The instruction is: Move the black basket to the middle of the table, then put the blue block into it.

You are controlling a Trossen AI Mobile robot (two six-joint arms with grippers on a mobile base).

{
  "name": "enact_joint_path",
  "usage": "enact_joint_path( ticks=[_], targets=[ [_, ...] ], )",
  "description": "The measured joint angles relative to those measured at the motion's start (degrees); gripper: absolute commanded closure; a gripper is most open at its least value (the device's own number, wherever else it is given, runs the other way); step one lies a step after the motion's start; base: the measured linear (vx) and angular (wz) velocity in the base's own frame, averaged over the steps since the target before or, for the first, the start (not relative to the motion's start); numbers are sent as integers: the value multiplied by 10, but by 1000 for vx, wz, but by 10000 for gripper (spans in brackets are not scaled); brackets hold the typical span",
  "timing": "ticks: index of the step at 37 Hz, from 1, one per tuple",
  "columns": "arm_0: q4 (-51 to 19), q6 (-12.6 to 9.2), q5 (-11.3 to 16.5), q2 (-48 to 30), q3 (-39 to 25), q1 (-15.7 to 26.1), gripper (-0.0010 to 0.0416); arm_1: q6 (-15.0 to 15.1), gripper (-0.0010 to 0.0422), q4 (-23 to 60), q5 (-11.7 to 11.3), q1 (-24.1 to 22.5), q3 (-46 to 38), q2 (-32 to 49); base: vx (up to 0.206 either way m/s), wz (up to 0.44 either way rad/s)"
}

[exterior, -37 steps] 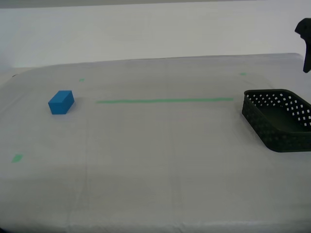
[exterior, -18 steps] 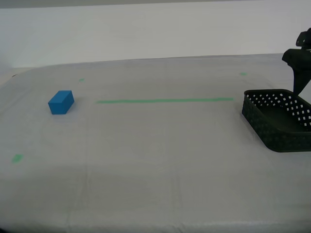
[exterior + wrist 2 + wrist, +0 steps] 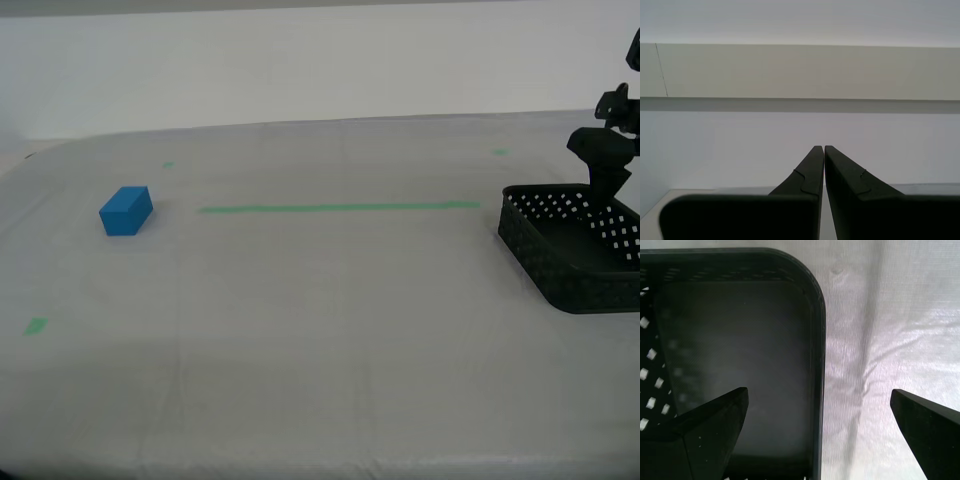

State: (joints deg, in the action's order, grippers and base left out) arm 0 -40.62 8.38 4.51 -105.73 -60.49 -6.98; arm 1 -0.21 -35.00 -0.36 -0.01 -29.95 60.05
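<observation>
The black basket sits flat and upright on the table at the exterior view's right edge, partly cut off there. Its walls are dotted with small holes, its corners rounded, and it is empty inside. The blue block lies on the cloth well apart, toward the exterior view's left, near the green tape line.

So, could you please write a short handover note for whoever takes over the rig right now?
My first end effector: open, above the black basket, one finger over its inside, the other outside its wall; not gripping yet.
My second end effector: shut, empty, facing the wall.
Basket: far to the exterior view's right on the table, empty.
Blue block: on the cloth at the exterior view's left, untouched.
Done: nothing.
Left: grip basket wall, move it to the middle, drop block in.
</observation>
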Motion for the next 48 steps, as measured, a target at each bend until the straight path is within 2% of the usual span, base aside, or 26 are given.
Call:
enact_joint_path(
  ticks=[10, 20, 33, 48],
  targets=[
    [31, 1, -3, 0, 29, 0, 6, 0, 412, 0, 0, 0, 0, 0, 0, 0],
    [33, 9, -20, 0, 50, 0, 6, 0, 412, 0, 0, 0, 0, 0, 0, 0],
    [55, 17, -21, 0, 64, 1, 7, 0, 412, 0, 0, 0, 0, 0, 0, 0],
    [66, 17, -21, -26, 69, 4, 8, 0, 412, 0, 0, 0, 0, 0, 0, 0]
  ],
)
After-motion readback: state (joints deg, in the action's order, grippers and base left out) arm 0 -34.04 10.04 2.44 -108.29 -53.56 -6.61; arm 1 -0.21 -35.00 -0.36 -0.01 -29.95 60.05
